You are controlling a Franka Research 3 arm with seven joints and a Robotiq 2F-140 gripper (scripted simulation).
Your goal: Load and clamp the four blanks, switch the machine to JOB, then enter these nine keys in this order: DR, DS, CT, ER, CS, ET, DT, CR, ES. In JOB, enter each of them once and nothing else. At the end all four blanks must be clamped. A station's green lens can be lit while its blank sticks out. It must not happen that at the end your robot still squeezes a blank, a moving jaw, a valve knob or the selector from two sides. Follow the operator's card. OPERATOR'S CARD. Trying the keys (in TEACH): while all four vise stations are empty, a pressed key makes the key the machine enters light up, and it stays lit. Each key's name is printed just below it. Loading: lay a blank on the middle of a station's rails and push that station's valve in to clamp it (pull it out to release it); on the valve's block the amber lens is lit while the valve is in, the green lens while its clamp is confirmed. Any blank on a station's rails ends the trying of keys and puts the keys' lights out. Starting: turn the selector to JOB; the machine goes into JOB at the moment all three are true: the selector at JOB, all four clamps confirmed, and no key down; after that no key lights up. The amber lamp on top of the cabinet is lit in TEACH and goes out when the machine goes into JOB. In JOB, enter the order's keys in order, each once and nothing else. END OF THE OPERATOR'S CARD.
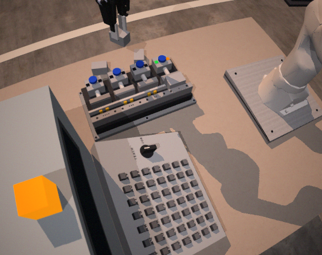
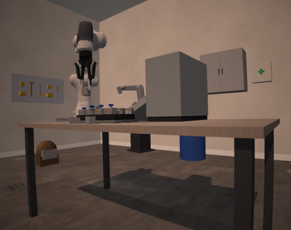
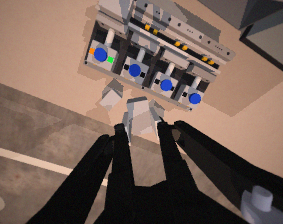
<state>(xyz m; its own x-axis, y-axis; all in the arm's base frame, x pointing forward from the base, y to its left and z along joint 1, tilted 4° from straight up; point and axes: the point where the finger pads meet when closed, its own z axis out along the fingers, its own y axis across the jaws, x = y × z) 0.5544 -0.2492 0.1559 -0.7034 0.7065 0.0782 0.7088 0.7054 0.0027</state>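
Observation:
My gripper (image 1: pixel 119 32) (image 2: pixel 85 85) (image 3: pixel 139 116) is shut on a grey blank (image 1: pixel 120 40) (image 2: pixel 85 91) and holds it in the air behind the vise stations. Two other blanks, a left one (image 1: pixel 99 68) and a right one (image 1: pixel 139 54) (image 3: pixel 111 97), lie on the table behind the stations. A fourth blank (image 1: pixel 174 79) sits in the rightmost station of the top view, whose green lens (image 1: pixel 156 62) (image 3: pixel 110 59) and amber lens (image 1: pixel 168 58) (image 3: pixel 92 51) are lit. The other three stations hold no blank and their lenses are dark. The cabinet lamp (image 1: pixel 38 197) is bright amber. No key is lit.
The key panel (image 1: pixel 111 153) with its black selector (image 1: pixel 147 151) lies in front of the vise base (image 1: pixel 147 118). The tall cabinet (image 1: pixel 20 128) (image 2: pixel 163 87) stands beside them. The arm's base plate (image 1: pixel 247 94) is at the right. Blue valve knobs stand up from the stations.

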